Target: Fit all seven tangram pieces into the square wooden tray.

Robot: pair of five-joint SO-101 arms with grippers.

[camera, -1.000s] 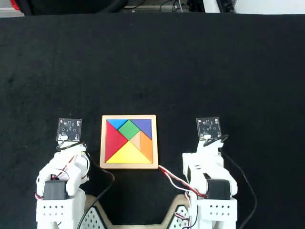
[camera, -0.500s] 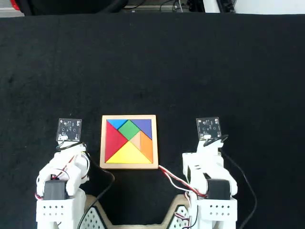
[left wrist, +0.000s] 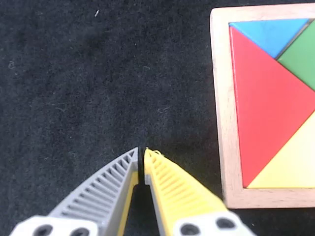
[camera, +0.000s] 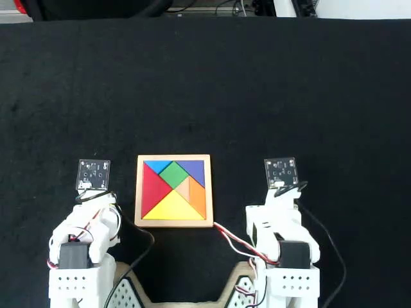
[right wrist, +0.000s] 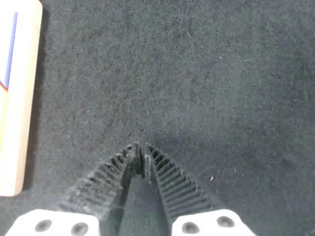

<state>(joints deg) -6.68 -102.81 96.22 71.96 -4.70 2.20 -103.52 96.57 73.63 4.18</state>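
Observation:
The square wooden tray [camera: 138, 192] lies on the black cloth between the two arms, packed with coloured tangram pieces: red [camera: 154, 187], yellow [camera: 171, 207], green [camera: 173, 174], blue [camera: 154, 165], purple [camera: 194, 168] and orange [camera: 199, 197], plus a tan piece [camera: 183, 191]. The pieces lie flat inside the rim. My left gripper [left wrist: 141, 153] is shut and holds nothing, hovering over bare cloth beside the tray [left wrist: 222, 123]. My right gripper [right wrist: 139, 147] is shut and holds nothing, over cloth on the other side of the tray [right wrist: 22, 98].
Both arms sit folded near the table's front edge, one [camera: 87, 221] on each side [camera: 282, 218] of the tray. Black cloth [camera: 205, 90] stretches wide behind the tray. Cables and equipment lie along the far edge.

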